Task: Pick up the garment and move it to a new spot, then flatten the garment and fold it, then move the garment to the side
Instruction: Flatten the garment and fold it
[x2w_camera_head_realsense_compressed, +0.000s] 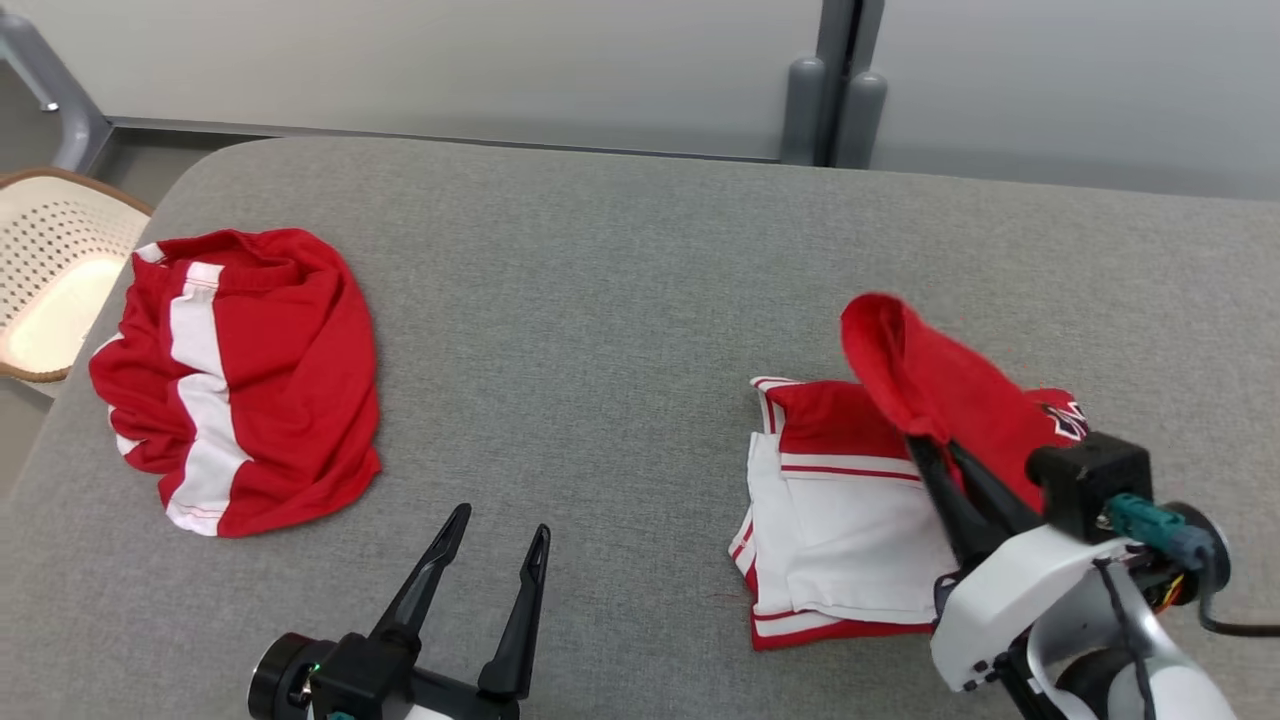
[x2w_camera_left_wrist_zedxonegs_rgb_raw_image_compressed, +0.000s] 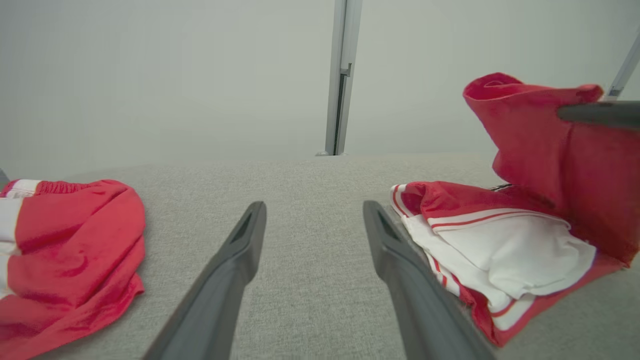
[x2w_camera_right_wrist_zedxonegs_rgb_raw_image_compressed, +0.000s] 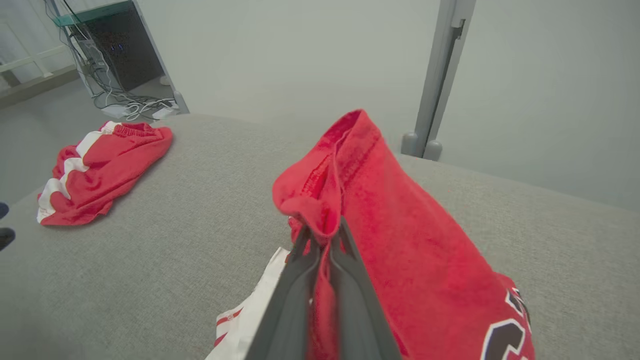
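Fold step, head view: my right gripper (x2w_camera_head_realsense_compressed: 925, 448) is pressed together on a red flap of the garment (x2w_camera_head_realsense_compressed: 850, 510), which lies at the right centre of the frame on the grey table (x2w_camera_head_realsense_compressed: 620, 300). The flap stands raised above the white panel. My left gripper (x2w_camera_head_realsense_compressed: 500, 522) sits at the lower left, spread and holding nothing, well apart from a second red garment (x2w_camera_head_realsense_compressed: 240, 380) at the left of the frame.

Left wrist view: my left fingers (x2w_camera_left_wrist_zedxonegs_rgb_raw_image_compressed: 240, 250) rise from the bottom edge over bare table. The garment (x2w_camera_left_wrist_zedxonegs_rgb_raw_image_compressed: 515, 245) occupies the right half, its flap up at the upper right.

Right wrist view: my right gripper (x2w_camera_right_wrist_zedxonegs_rgb_raw_image_compressed: 322, 232) pinches the flap's hem at frame centre.

Procedure, as I judge it:
1. Carry the flap in a low arc across the white panel.
2. Hold light tension so the cloth lays without creases.
3. Release only once the hem aligns with the striped edge.
4. If the lower layer drags, pin it with my left gripper
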